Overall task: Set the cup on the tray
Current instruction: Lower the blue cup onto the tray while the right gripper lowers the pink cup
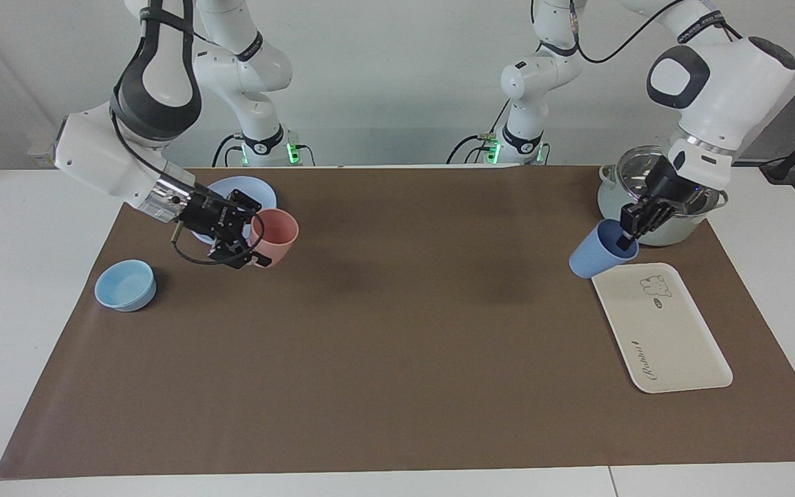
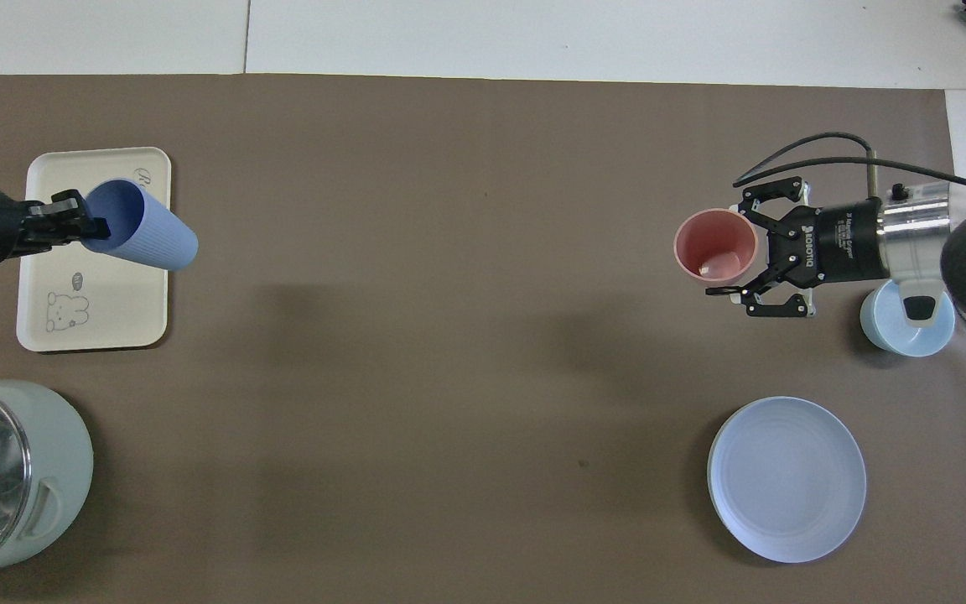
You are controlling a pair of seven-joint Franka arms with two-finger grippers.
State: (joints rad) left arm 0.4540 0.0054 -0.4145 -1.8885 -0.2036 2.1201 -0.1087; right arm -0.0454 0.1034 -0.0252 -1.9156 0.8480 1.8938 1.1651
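The periwinkle-blue cup (image 1: 594, 255) hangs tilted in the air from my left gripper (image 1: 629, 238), which is shut on its rim with one finger inside. It is over the cream tray (image 1: 666, 331) at the left arm's end of the table, at the tray's edge toward the table's middle. The overhead view shows the cup (image 2: 152, 235), the left gripper (image 2: 93, 226) and the tray (image 2: 106, 310). My right gripper (image 1: 258, 236) is shut on a salmon-pink tumbler (image 1: 281, 235) and holds it raised above the mat; both show from above, gripper (image 2: 730, 249) and tumbler (image 2: 714, 243).
A pale green pot with a glass lid (image 1: 615, 197) stands beside the tray, nearer to the robots (image 2: 13, 470). A round blue plate (image 2: 785, 478) and a low light-blue bowl (image 2: 911, 331) lie at the right arm's end of the brown mat.
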